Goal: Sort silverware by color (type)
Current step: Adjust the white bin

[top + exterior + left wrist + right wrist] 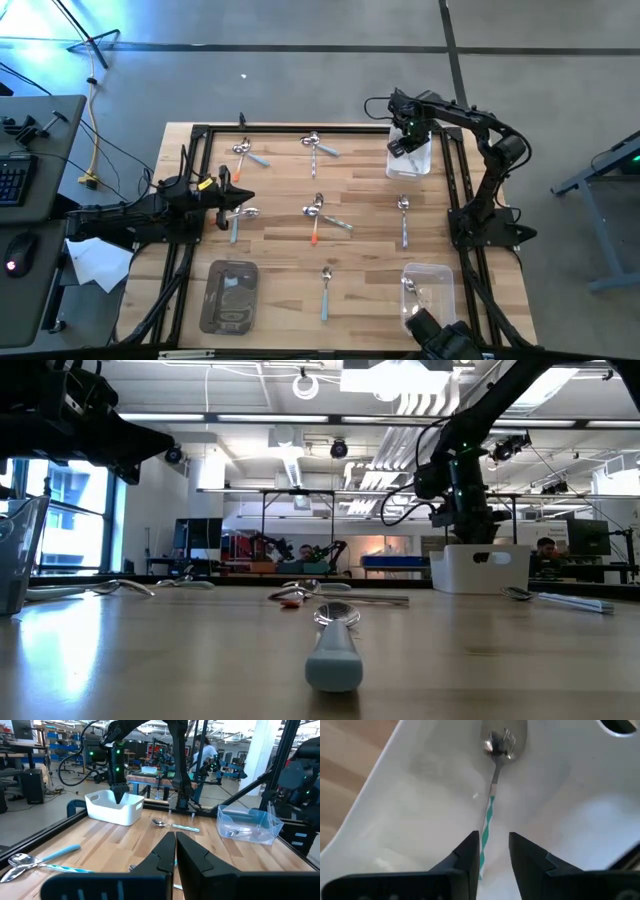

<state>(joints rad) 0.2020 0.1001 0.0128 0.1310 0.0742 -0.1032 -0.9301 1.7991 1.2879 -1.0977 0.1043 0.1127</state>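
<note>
The right tool [494, 851] hangs over the white tub [409, 158] at the far right side of the wooden table [280, 215]. Its two dark fingers [468, 855] are a little apart, and a spoon with a green and white striped handle [492, 795] lies below them in the tub. The spoon lies flat on the tub floor. The handle looks close to one finger, but the fingers are not touching it. The left tool [175, 851] is squeezed closed with nothing in it, and it waits well above the left side of the table. Just in front of it lies a spoon with a light blue handle [236, 220]. More spoons lie spread out on the table. Two crossed pairs are at the far side [248, 152] [318, 146], and one in the middle has an orange handle [315, 222] with another spoon crossing it. One spoon lies more to the right [404, 218] and one lies near the front edge [325, 290]. A clear tub [430, 290] at the front right has a spoon inside it. A grey tub [231, 295] sits at the front left with something shiny in it.
</note>
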